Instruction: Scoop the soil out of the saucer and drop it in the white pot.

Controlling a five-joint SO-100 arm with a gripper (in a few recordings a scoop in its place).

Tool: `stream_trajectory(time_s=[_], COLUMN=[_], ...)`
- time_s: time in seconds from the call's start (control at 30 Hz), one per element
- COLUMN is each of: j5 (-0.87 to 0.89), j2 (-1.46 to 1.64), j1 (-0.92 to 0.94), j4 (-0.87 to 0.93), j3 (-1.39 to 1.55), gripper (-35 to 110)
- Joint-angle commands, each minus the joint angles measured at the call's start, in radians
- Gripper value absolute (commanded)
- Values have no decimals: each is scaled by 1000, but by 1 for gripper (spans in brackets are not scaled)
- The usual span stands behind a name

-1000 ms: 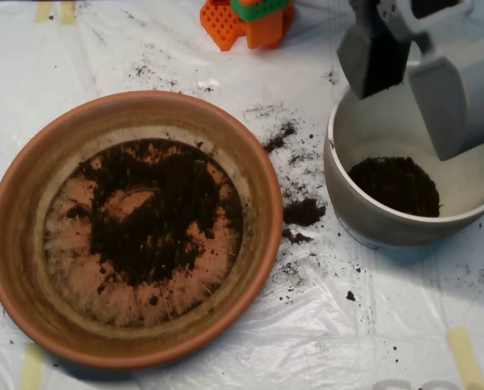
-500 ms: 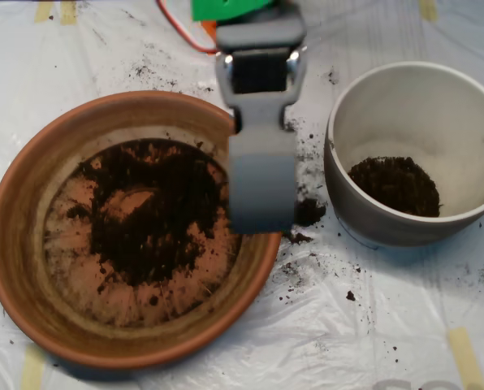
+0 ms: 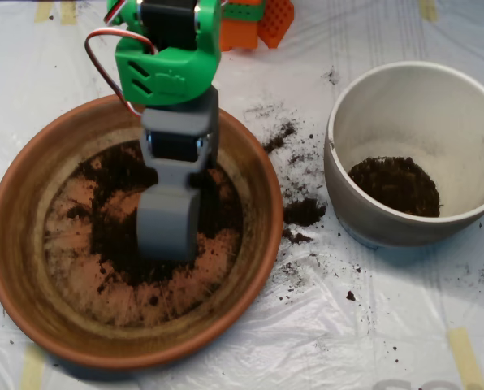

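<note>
The saucer (image 3: pixel 19 244) fills the left half of the frame, a wide terracotta dish resting on a worktop (image 3: pixel 372 325) covered in crinkled clear plastic sheeting. Dark soil (image 3: pixel 116 244) lies across the middle of its floor in an uneven patch, thicker toward the upper part, with bare orange bottom showing at the left and lower edges and fine crumbs scattered over it.

The arm comes in from the top of the frame, its green joint housing (image 3: pixel 169 69) sitting above the saucer's upper rim with a red and white cable (image 3: pixel 100 69) looping off its left side. Below it the grey gripper (image 3: pixel 168 236) points down the picture and sits over the centre of the soil patch, its rounded shell facing the camera. The two shells are wide open, though the gap is not visible from above, and whether any soil is inside cannot be told.

The white pot (image 3: pixel 339 187) stands at the right of the frame, well apart from the gripper and just beside the saucer's right rim. A mound of soil lies at its bottom, toward the lower side.

Between the two vessels, spilled clumps (image 3: pixel 304 211) and crumbs dot the plastic. Orange blocks (image 3: pixel 262 20) sit at the top edge, and strips of yellowish tape (image 3: pixel 467 357) mark the sheeting.
</note>
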Motion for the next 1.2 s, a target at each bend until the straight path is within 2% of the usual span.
stream_trajectory(time_s=[0.0,0.23,0.43,0.73,1.17], j5=[-38,-61,-91,-141,-175], j2=[118,112,86,-3,-17], j1=[38,80,117,156,153], j4=[-40,-137,-143,-204,-245], j3=[58,224,302,374,370], gripper=[50,55,56,46,23])
